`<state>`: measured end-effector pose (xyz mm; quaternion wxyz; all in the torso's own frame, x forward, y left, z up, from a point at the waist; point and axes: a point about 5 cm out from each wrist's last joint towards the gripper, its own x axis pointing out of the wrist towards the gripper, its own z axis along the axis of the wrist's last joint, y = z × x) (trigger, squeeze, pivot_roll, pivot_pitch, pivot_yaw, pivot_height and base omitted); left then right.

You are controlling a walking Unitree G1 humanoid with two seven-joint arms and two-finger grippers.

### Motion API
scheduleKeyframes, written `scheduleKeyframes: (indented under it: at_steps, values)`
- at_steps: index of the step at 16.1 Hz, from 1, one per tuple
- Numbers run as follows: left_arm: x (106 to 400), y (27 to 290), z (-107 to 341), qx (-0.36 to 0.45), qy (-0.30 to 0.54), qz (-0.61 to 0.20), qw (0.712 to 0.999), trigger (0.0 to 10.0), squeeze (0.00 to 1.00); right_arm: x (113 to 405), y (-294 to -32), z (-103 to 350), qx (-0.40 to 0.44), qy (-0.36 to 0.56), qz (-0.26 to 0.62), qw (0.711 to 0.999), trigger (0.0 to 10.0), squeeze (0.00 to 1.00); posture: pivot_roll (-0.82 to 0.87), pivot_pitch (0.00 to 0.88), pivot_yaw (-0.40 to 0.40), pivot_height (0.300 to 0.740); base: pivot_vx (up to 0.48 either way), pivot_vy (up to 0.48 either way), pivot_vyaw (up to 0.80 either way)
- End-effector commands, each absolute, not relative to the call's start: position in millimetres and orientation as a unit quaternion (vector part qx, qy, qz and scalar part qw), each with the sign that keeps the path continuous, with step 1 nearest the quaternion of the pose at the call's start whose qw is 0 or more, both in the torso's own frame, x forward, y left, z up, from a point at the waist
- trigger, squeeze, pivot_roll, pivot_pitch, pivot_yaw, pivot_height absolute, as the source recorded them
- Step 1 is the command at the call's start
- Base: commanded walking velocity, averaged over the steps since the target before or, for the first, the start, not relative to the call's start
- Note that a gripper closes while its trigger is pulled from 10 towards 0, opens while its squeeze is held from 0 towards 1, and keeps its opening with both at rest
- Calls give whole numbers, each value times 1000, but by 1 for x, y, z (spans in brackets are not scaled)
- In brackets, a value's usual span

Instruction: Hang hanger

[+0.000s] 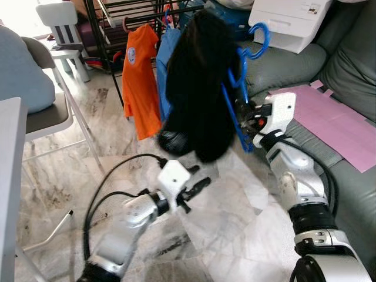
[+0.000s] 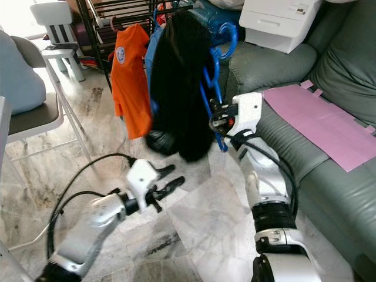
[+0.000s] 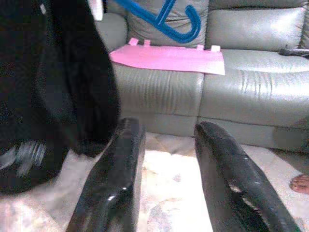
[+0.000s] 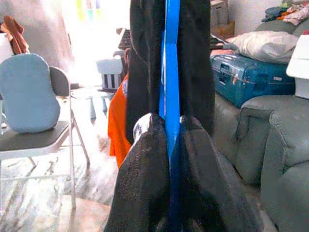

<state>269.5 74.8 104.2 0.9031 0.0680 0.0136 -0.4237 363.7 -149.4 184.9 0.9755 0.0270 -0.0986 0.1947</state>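
A blue plastic hanger [image 1: 239, 94] carries a black garment [image 1: 197, 88] and is held up in the air in front of the black clothes rack [image 1: 111, 26]. My right gripper [image 1: 245, 117] is shut on the hanger's lower bar; in the right wrist view the blue bar [image 4: 169, 92] runs between the two black fingers [image 4: 145, 179]. The hanger's hook [image 1: 258, 40] points up and to the right, away from the rack. My left gripper [image 1: 197, 188] hovers open, low over the floor below the garment, with nothing between its fingers [image 3: 120, 179].
An orange shirt [image 1: 140, 76] and a blue shirt [image 1: 168, 53] hang on the rack. A grey sofa [image 1: 346, 176] with a pink sheet [image 1: 335, 120] and a white box [image 1: 291, 20] lies to the right. A folding chair [image 1: 41, 114] stands at left. A person's bare toes [image 3: 300, 183] rest on the floor.
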Motion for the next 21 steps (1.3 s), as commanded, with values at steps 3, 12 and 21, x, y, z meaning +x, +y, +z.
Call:
scheduleKeyframes:
  at_steps: [3, 12, 21]
  values:
    - [265, 80, 98, 70, 24, -416, 906, 10000, 1000, 365, -146, 198, 1, -141, 201, 969, 10000, 0, -97, 47, 1, 740, 0, 0, 0]
    - [323, 143, 132, 138, -66, -139, 978, 10000, 1000, 328, -139, 176, -21, -118, 338, 933, 10000, 0, -117, 44, 4, 740, 0, 0, 0]
    - [318, 166, 177, 278, -152, -227, 921, 10000, 1000, 300, -147, 158, -59, -60, 441, 894, 10000, 0, -107, 42, 10, 740, 0, 0, 0]
